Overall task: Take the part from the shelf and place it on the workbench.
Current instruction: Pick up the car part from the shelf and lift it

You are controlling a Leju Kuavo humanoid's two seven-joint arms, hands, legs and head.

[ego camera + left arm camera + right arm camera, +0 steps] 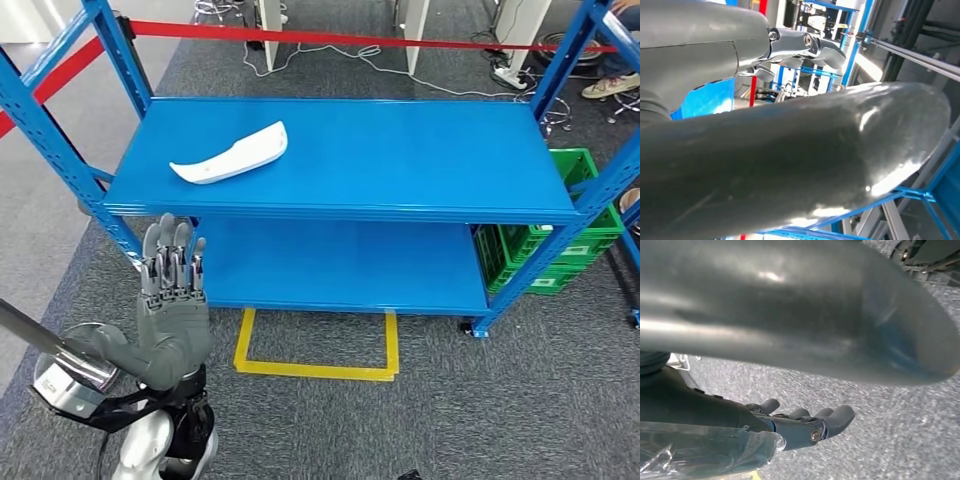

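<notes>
Head view: the empty left hand [173,290], fingers extended, was raised short of the white curved plastic part [234,155]; it could be pushed off the blue metal shelf [392,160] by a careless reach.

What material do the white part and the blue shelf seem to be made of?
White part: probably moulded plastic, a smooth matte, curved shell with soft shading. Blue shelf: likely painted sheet metal, with an even glossy coat, folded edges and perforated uprights.

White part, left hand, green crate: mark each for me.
white part [234,155], head view, middle of its curved body on the top shelf.
left hand [174,310], head view, back of the hand.
green crate [585,240], head view, side wall beside the shelf.
</notes>
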